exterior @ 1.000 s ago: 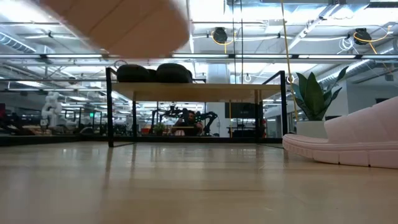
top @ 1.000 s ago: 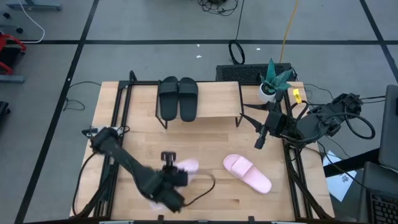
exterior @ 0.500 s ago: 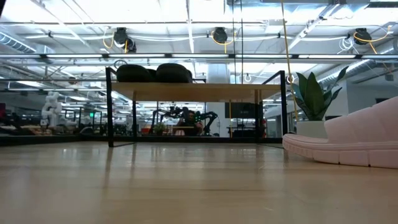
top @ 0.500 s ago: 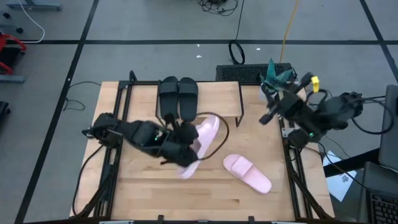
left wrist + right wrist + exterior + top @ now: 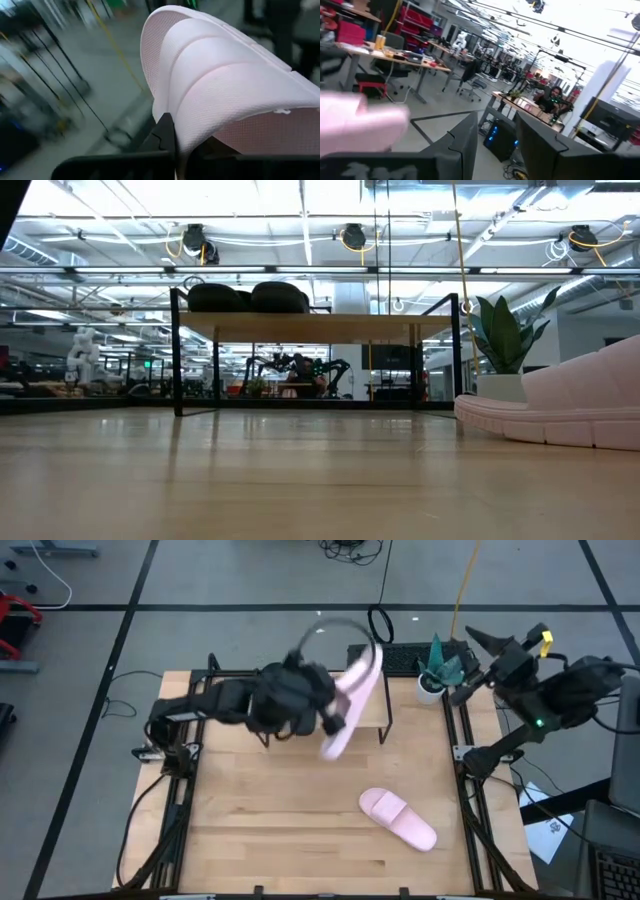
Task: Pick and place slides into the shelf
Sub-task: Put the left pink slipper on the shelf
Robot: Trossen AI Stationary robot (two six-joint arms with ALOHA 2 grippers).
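Observation:
My left gripper [image 5: 325, 712] is shut on a pale pink slide [image 5: 352, 700] and holds it in the air over the right half of the shelf [image 5: 320, 327]. Two black slides [image 5: 250, 297] rest sole-down side by side on the left part of the shelf's plank. In the high view my left arm covers them. The second pink slide [image 5: 398, 818] lies sole-down on the table, right of centre. My right gripper [image 5: 485, 640] is open and raised off the table's far right corner, touching nothing. My left gripper holds the pink slide by its side edge next to the strap [image 5: 172, 120]. One dark finger [image 5: 164, 134] shows against that edge, and the slide hides the other. The slide is lifted clear and tilted, its length running from near to far above the shelf.
A potted plant [image 5: 438, 668] stands at the table's far right corner, just right of the shelf. Bare tabletop [image 5: 260, 830] stretches between the shelf and the near edge. Black frame rails run along the table's left and right sides.
My left arm has swung from the table's near edge up and toward the far edge, carrying the pink slide from low over the table to high above the shelf and turning it on the way. My right arm has risen and drawn back toward the far right corner.

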